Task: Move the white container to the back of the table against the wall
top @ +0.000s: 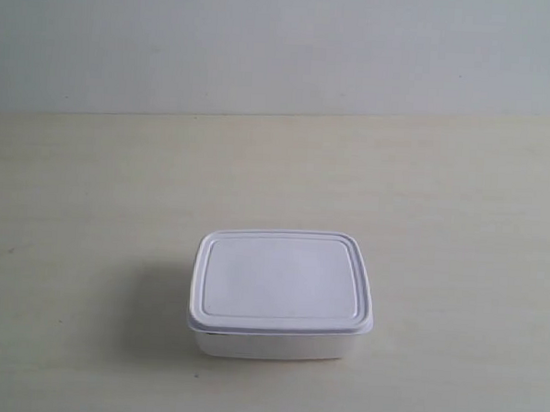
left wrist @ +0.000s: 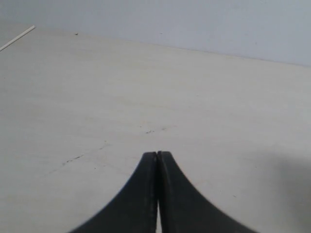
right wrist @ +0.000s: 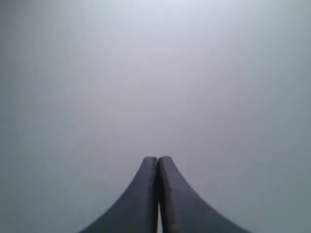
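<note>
Pale wood-grain table (top: 82, 187) ran back to a plain grey-white wall (top: 265, 39). We logged the container (top: 282, 294) toward the front of the exterior view, roughly centred, lid (top: 280, 278) snapped on, well apart from the wall. No arm showed in that view.

Left gripper (left wrist: 157, 155): fingers pressed together, nothing between them, over bare table with the wall beyond. Right gripper (right wrist: 158, 159): fingers likewise closed on nothing, against a featureless grey field.

We judged the reach as not yet begun. To do it well, we would part one gripper's fingers first and take the box by its body below the lid rim, since a grip on the lid alone might pop it off. Alternatively, we would push low and centred on the front side so the box slid straight and did not turn. Either way, we would stop once the back side met the wall.

The container appeared in neither wrist view, so we could not place either gripper relative to it. Its contents and far side were hidden. We could not say what the grey in the right wrist view was. A thin pale strip (left wrist: 17, 38) in the left wrist view went unidentified.
</note>
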Available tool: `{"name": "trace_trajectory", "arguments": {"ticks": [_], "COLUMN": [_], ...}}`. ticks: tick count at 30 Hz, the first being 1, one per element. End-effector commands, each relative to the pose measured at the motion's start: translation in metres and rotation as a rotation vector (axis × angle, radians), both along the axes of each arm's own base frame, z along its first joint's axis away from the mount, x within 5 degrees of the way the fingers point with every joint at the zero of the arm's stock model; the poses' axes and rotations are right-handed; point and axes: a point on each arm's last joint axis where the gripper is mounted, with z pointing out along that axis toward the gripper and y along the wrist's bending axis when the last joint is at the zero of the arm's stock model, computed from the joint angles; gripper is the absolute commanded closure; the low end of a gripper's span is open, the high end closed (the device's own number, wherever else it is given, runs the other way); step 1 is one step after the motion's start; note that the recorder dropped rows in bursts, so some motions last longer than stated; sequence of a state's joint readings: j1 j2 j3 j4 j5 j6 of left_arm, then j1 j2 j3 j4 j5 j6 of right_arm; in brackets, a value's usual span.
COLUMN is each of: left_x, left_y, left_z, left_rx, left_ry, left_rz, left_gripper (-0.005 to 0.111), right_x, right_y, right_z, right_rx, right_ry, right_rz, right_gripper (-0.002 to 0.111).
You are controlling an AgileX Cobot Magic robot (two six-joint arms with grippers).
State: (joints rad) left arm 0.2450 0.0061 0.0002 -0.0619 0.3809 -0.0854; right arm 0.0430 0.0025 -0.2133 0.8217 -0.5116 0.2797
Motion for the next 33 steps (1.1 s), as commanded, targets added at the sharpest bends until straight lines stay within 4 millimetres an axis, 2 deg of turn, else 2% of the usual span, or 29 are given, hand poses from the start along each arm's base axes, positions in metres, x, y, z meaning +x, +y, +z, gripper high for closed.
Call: {"name": "trace_trajectory", "arguments": {"ticks": [1, 5, 7, 10, 13, 15, 17, 20, 24, 28, 33], "left_x": [0.000, 0.000, 0.000, 0.000, 0.000, 0.000, 0.000, 0.000, 0.000, 0.000, 0.000], "left_y": [0.000, 0.000, 0.000, -0.001, -0.002, -0.002, -0.002, -0.002, -0.002, -0.002, -0.002], "left_z": [0.002, 0.002, 0.002, 0.002, 0.002, 0.002, 0.002, 0.002, 0.002, 0.002, 0.002], "left_rx": [0.010, 0.010, 0.010, 0.010, 0.010, 0.010, 0.010, 0.010, 0.010, 0.010, 0.010], "left_ry": [-0.018, -0.018, -0.018, -0.018, -0.019, -0.019, -0.019, -0.019, -0.019, -0.019, -0.019], "left_rz": [-0.006, -0.006, -0.006, -0.022, -0.034, -0.034, -0.034, -0.034, -0.034, -0.034, -0.035], "left_gripper": [0.107, 0.107, 0.107, 0.107, 0.107, 0.107, 0.107, 0.107, 0.107, 0.107, 0.107], "right_x": [-0.028, -0.039, -0.035, -0.015, 0.019, 0.043, 0.067, 0.096, 0.120, 0.143, 0.155], "right_y": [0.014, 0.032, 0.039, 0.047, 0.052, 0.052, 0.048, 0.047, 0.061, 0.081, 0.103], "right_z": [0.060, 0.115, 0.140, 0.165, 0.171, 0.165, 0.153, 0.136, 0.113, 0.082, 0.052], "right_rx": [-0.299, -0.713, -0.819, -0.939, -0.967, -0.899, -0.864, -0.920, -1.122, -1.263, -1.380], "right_ry": [0.003, 0.086, 0.111, 0.200, 0.432, 0.658, 0.871, 1.052, 1.180, 1.297, 1.321], "right_rz": [-0.021, -0.086, -0.053, 0.004, 0.162, 0.285, 0.323, 0.370, 0.519, 0.703, 0.887], "right_gripper": [0.108, 0.108, 0.108, 0.108, 0.108, 0.108, 0.108, 0.108, 0.108, 0.108, 0.108]}}
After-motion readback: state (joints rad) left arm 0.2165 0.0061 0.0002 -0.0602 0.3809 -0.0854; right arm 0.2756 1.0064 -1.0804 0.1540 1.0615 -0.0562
